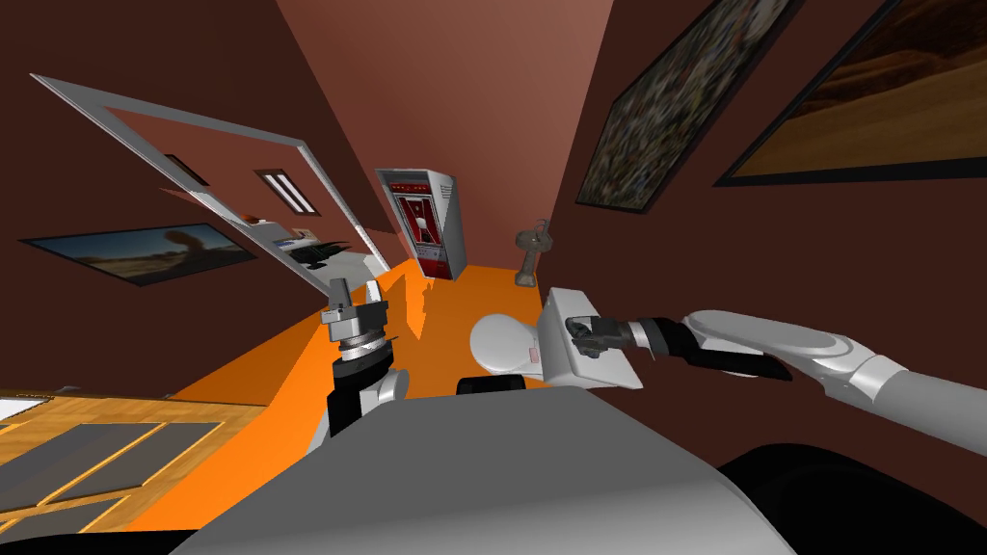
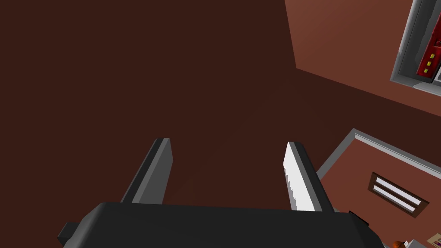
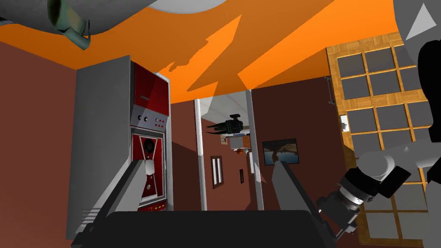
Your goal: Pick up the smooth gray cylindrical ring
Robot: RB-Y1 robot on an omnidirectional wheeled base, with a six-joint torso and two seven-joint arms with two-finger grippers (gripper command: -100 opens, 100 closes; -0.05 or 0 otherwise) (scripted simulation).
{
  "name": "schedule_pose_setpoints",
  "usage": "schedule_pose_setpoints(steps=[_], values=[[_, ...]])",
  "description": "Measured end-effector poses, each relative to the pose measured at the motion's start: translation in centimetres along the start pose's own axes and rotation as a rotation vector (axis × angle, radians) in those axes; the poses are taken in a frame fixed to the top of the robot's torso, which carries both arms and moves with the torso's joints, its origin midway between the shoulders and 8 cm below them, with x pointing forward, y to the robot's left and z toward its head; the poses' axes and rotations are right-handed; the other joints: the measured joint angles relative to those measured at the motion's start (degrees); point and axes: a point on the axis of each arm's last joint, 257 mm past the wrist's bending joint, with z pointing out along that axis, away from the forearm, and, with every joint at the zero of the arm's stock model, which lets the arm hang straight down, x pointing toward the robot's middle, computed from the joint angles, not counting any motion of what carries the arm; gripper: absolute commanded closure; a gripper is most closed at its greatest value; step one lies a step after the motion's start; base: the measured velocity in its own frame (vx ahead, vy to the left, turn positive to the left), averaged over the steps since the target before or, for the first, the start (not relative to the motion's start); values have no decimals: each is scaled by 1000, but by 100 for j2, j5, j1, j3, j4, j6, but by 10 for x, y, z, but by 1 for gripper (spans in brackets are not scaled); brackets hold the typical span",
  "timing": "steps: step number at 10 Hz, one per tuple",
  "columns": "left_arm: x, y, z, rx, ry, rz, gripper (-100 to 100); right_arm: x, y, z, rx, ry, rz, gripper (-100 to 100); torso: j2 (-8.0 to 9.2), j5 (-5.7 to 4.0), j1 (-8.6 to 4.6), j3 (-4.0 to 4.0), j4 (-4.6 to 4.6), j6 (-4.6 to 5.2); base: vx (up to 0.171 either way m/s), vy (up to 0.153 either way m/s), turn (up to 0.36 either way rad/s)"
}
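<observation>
Grey fingers of right gripper (image 3: 209, 172) spread wide, empty, beside toilet tank (image 1: 598, 371) | left gripper (image 2: 227, 146) likewise spread | probable ring: grey-green hollow cylinder (image 3: 64, 19) beyond toilet, well apart | judged light, stiff, slick; pinch across its wall

Orange floor (image 1: 318, 356) is a narrow strip between dark walls. A white toilet (image 1: 501, 345) at the right wall blocks the near end; the right gripper (image 1: 576, 332), fingers apart, sits at its tank (image 1: 602, 371). A red-and-grey cabinet (image 1: 424, 226) closes the far end, with a grey object (image 1: 530, 252) near it at the right wall. The floor is free from left of the toilet to the grey door frame (image 1: 318, 183).
</observation>
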Motion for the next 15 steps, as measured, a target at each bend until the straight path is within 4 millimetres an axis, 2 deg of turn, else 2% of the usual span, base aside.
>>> schedule_pose_setpoints(steps=[10, 13, 15], values=[[0, 0, 0, 0, 0, 0, 0, 52, -35, -18, -24, 343, -233, -100, -7, 0, 2, -4, -1, 0, -19, -25, 15], [0, 0, 0, 0, 0, 0, 0, 74, -51, -31, -48, 478, -318, -100, -8, -2, -4, -4, -1, 1, -6, -36, 26], [0, 0, 0, 0, 0, 0, 0, 88, -53, -37, -70, 544, -346, -100, -15, -2, 0, -8, -3, 1, 13, -20, 13]])
